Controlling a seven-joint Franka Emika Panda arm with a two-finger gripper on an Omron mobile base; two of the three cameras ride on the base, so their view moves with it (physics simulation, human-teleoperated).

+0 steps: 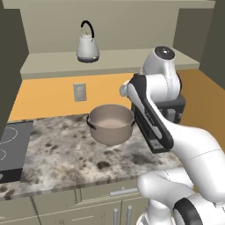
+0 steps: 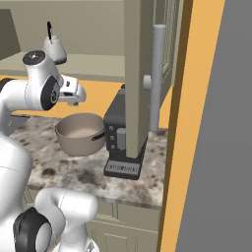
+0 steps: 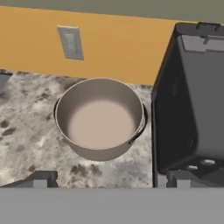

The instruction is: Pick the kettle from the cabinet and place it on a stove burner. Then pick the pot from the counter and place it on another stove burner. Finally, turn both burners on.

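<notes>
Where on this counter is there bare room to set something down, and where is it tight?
Free: the broad granite stretch of the counter between the cooktop and the pot, plus the strip in front of the pot. The shelf right of the kettle is bare. Crowded: the pot sits close beside the dark appliance.

Left base view: camera sat behind the arm on its left, looking forward and down over the worktop (image 1: 66,154); the pot (image 1: 110,124) lay at frame centre, the kettle (image 1: 88,46) at upper centre on the cabinet (image 1: 57,63) shelf, the cooktop (image 1: 11,149) at the left edge.

Right base view: camera sat behind the arm on its right, facing the same worktop (image 2: 78,170); the pot (image 2: 78,133) lay left of centre, the kettle (image 2: 54,47) at upper left.

Hand view: nearest camera, looking down on the pot (image 3: 99,118) at frame centre, fingers (image 3: 41,179) along the lower edge.

All three views shared the pot.
</notes>
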